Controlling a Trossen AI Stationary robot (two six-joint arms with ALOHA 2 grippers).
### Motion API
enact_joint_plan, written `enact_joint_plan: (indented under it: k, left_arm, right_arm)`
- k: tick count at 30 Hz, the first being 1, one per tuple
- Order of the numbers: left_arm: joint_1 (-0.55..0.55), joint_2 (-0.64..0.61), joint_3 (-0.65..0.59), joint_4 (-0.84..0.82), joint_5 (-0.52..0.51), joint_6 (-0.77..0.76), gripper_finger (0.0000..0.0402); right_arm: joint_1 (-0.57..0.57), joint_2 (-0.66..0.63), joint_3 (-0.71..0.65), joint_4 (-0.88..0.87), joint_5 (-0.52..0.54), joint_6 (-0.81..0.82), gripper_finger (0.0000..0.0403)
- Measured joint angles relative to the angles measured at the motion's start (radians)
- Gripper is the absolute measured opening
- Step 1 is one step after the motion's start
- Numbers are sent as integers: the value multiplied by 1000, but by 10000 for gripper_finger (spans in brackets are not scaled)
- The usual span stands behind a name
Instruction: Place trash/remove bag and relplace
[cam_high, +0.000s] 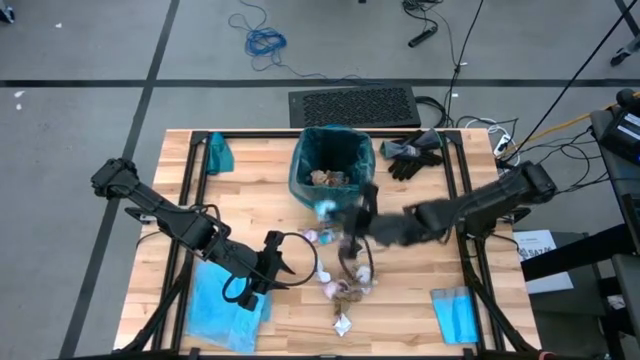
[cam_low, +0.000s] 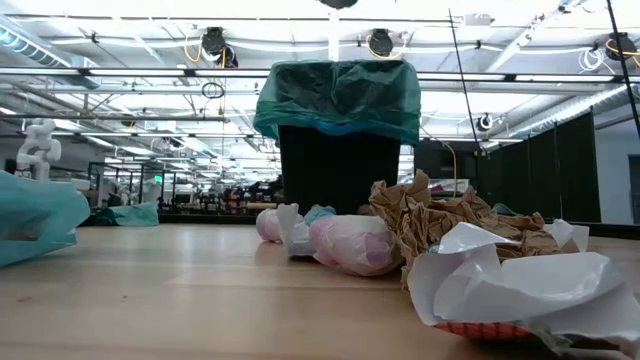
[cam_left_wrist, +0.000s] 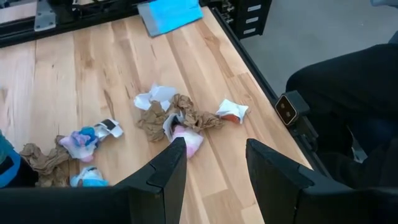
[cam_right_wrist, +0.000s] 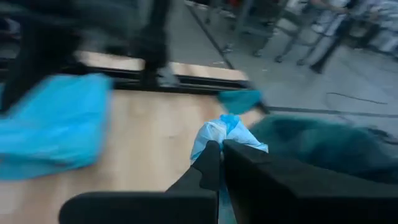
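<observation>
The black bin stands at the table's far middle, lined with the dark teal bag, and holds some trash. More trash lies on the table in front of it: brown paper wads and white and pinkish wrappers. My right gripper is shut on a white-and-blue wrapper, in the air just in front of the bin. My left gripper hovers open above the table, left of the scraps, with nothing between its fingers. My right gripper pinches the crumpled white-and-blue wrapper between its two fingers, with most of the wrapper sticking out past the fingertips. The fingers reach in from the table's right, slanting slightly down. The wrapper is lifted clear of the table, close to the bin's near rim.
A light sky-blue bag lies at the near left. A small blue folded cloth lies at the near right. Black gloves sit right of the bin, a teal cloth at the far left.
</observation>
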Motion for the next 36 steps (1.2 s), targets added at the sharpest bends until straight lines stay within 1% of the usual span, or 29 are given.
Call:
enact_joint_plan:
  k: [2,4,8,9,12,15,17,20,22,24,26,29,36]
  left_arm:
    - [-1,0,-7,4,-1,0,162]
    - [-1,7,-8,4,-1,0,162]
    - [-1,27,-8,4,-3,1,162]
    - [-1,34,-8,4,-3,2,162]
    - [-1,52,-8,3,-4,4,162]
    - [-1,64,-8,2,-11,5,162]
    - [-1,71,-8,2,-22,7,162]
    - [0,86,-8,2,-46,7,162]
    - [2,105,-7,7,-66,7,162]
    - [2,135,-7,8,-74,8,162]
    - [4,173,-7,12,-76,10,162]
    - [12,238,-7,35,-80,30,162]
    - [70,402,-7,48,-131,118,162]
  right_arm:
    - [-51,-5,39,-60,-7,-16,0]
    - [-114,-6,62,-87,-53,-24,0]
    - [-222,-5,67,-112,-159,-11,0]
    - [-244,-4,67,-119,-172,-4,0]
    - [-294,-3,67,-153,-225,-17,15]
    - [-318,-3,67,-153,-310,-37,50]
    - [-323,-3,67,-150,-344,-38,80]
    - [-322,-4,67,-165,-364,-4,129]
    - [-322,-6,67,-181,-424,13,158]
    - [-311,-8,68,-180,-471,31,176]
    - [-280,-10,68,-184,-470,43,184]
    - [-222,-10,68,-207,-460,57,183]
    - [-43,-10,68,-310,-264,133,155]
